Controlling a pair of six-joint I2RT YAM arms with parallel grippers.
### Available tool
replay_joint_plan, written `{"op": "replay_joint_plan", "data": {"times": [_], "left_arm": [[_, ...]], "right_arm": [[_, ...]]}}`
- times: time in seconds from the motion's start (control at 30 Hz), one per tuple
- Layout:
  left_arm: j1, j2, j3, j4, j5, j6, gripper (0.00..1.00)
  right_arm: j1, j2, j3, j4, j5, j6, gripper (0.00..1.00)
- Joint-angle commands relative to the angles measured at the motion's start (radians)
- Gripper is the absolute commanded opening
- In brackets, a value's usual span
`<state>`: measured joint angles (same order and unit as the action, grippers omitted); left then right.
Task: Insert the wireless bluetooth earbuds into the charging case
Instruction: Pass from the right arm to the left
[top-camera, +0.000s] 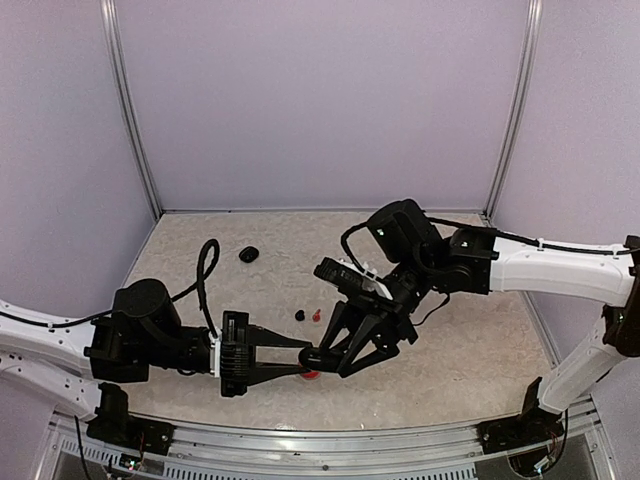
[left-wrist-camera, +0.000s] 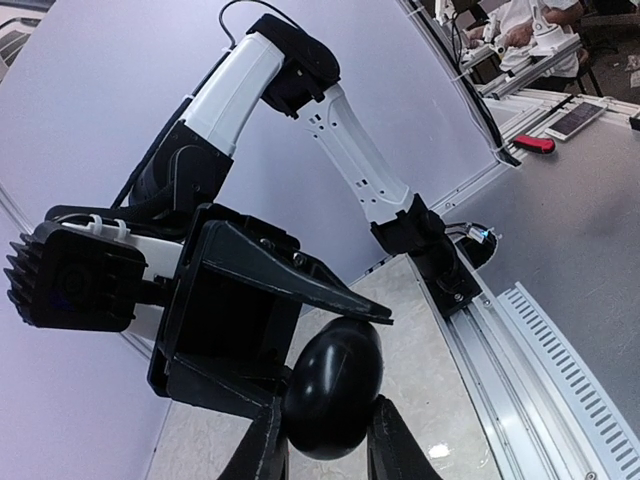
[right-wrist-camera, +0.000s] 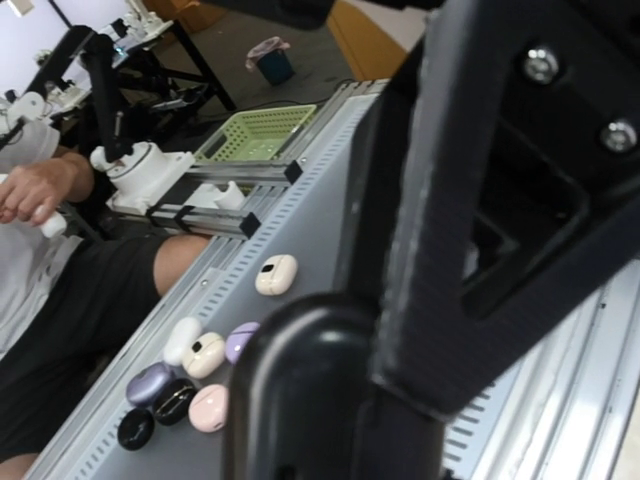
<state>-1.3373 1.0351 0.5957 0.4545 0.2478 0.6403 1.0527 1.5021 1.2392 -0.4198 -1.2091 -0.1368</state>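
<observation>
We see a robotics lab: purple walls (top-camera: 320, 100) and aluminium posts (top-camera: 132, 110) enclose the cell; beyond it, another robot rig (right-wrist-camera: 135, 168), a green basket (right-wrist-camera: 262, 133) and loose earbud cases (right-wrist-camera: 205, 355).

Charging case (left-wrist-camera: 335, 385): glossy black plastic (smooth).

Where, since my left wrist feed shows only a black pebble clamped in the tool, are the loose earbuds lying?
Observer: In the top view, a black earbud and a red earbud lie side by side on the table, just beyond the left tool.
Operator: Anything else out there?
Observer: Yes, a black pebble-like thing sits alone farther back, left of centre.
Operator: Anything beneath my tool?
Observer: A red patch shows on the table by the tool tips. It is too small to identify.
</observation>
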Motion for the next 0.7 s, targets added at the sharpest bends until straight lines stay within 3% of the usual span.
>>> {"op": "replay_joint_plan", "data": {"times": [0.0, 0.2, 0.27, 0.43, 0.67], "left_arm": [[-0.012, 0.002, 0.028, -0.013, 0.016, -0.001, 0.18], [-0.011, 0.005, 0.030, -0.024, 0.022, -0.019, 0.05], [-0.011, 0.004, 0.026, -0.012, 0.021, -0.035, 0.02], [-0.010, 0.000, 0.017, -0.008, -0.011, -0.071, 0.00], [0.050, 0.007, 0.005, -0.031, -0.036, -0.195, 0.00]], "right_arm": [[0.009, 0.018, 0.037, -0.024, -0.039, -0.027, 0.25], [0.009, 0.020, 0.039, -0.027, -0.035, -0.027, 0.27], [0.009, 0.017, 0.040, -0.028, -0.022, -0.027, 0.36], [0.006, -0.001, 0.039, -0.024, 0.064, -0.026, 0.70], [-0.010, -0.069, 0.042, -0.052, 0.307, -0.051, 0.77]]}}
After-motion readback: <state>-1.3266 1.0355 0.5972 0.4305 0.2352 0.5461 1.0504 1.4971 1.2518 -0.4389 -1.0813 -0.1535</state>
